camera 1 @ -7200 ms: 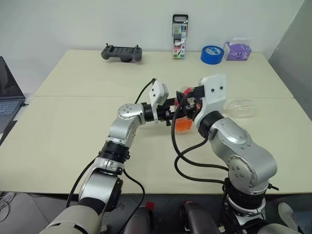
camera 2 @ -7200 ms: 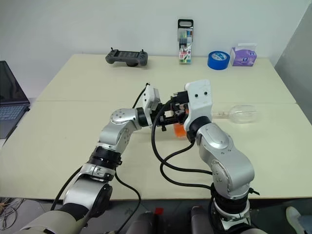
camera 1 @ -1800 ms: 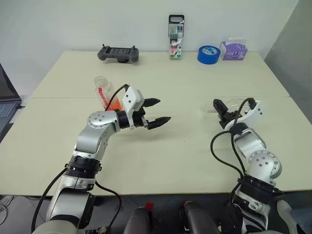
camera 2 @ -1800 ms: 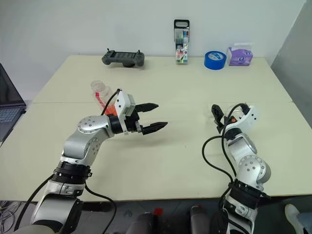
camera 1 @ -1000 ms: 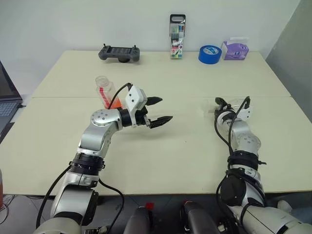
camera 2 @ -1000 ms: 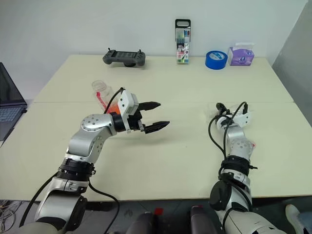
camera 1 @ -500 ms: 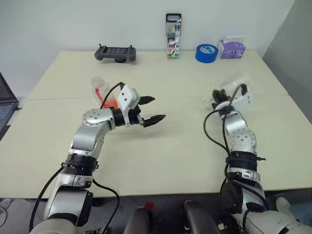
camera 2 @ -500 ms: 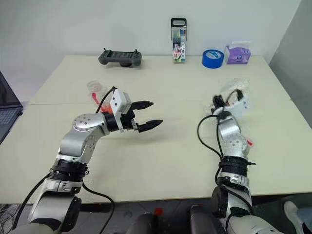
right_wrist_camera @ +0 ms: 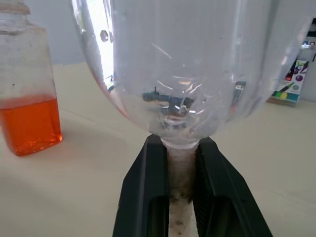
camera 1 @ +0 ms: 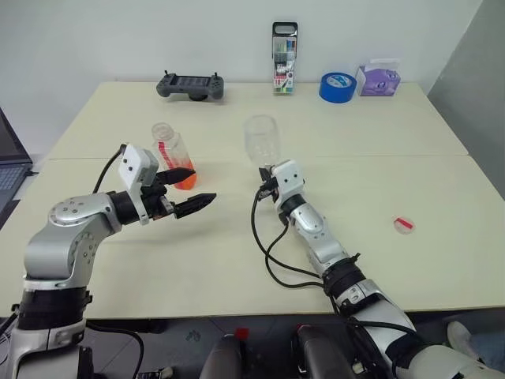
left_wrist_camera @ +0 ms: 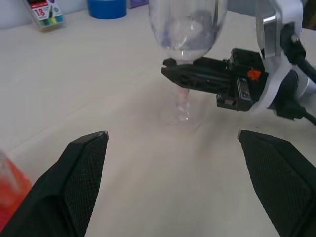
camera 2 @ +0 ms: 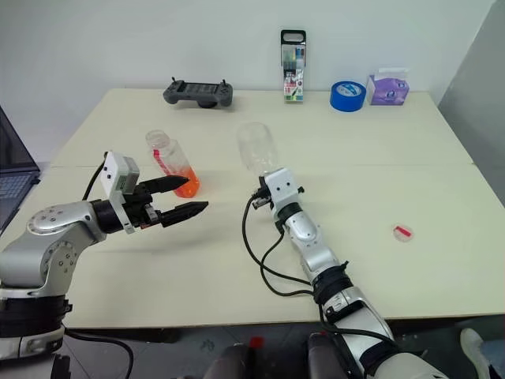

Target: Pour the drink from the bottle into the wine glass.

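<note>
Small clear squarish plastic bottle of orange drink stands upright, uncapped, at upper left of centre on the table, just beyond the wide-open left jaws, nearer arm. Clear stemmed wine glass, earlier lying far right, now upright mid-frame, stem pinched in right jaws.

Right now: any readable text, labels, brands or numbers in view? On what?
"18": marker pack, on its red label; rest of that print too blurred.
Bottle red label strip: too small to read.
Purple tissue pack, blue tape roll, black controller: nothing legible.
</note>
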